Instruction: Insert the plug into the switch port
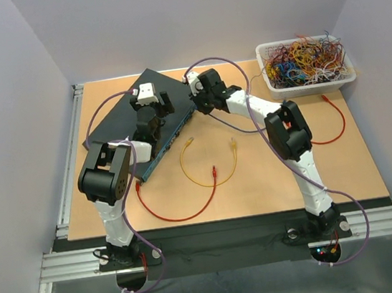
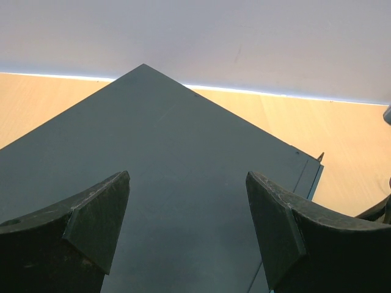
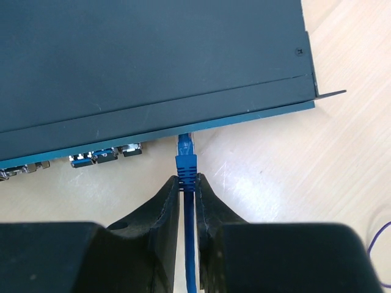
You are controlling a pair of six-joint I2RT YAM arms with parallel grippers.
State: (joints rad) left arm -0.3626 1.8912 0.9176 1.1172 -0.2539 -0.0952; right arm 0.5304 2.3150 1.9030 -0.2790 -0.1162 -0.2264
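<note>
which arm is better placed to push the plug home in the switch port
Right. The right gripper is shut on the blue plug, whose tip meets the front face of the switch. The left gripper hangs open over the top of the switch, holding nothing.

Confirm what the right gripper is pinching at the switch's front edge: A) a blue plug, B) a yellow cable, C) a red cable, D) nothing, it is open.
A: the right wrist view shows the right gripper shut on the blue plug, whose tip is at the front face of the switch box.
</note>
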